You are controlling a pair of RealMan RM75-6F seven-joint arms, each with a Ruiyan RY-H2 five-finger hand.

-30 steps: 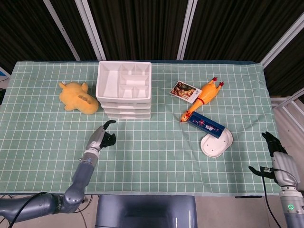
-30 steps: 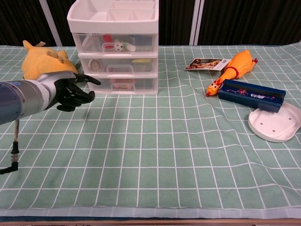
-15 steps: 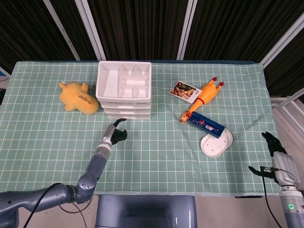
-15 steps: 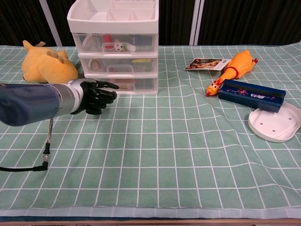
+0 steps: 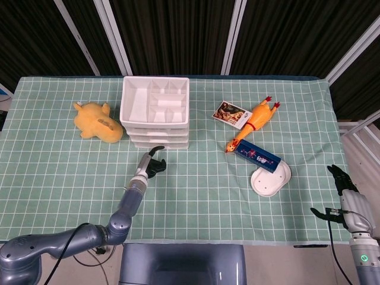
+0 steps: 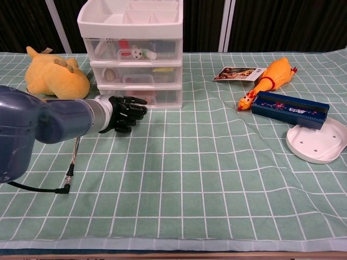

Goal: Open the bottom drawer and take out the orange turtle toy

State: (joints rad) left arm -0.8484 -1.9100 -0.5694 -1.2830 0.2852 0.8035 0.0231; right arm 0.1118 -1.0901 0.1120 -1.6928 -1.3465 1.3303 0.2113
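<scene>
My left hand (image 6: 123, 112), fingers loosely curled and holding nothing, hangs just in front of the shut bottom drawer (image 6: 142, 96), where an orange shape, perhaps the turtle toy, shows faintly; my right hand (image 5: 343, 181) idles far off.

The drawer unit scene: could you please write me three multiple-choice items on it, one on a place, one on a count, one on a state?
1. Where does the yellow plush toy lie?
A. left of the drawer unit
B. on the white dish
C. beside the rubber chicken

2. How many drawers does the unit have?
A. two
B. three
C. five

3. How is the bottom drawer?
A. pulled out
B. removed
C. closed

Answers: 1 A, the plush sits on the cloth left of the unit. 2 B, the chest view shows three stacked clear fronts. 3 C, its front is flush with the others, and the left robot hand in front of it holds nothing.
</scene>
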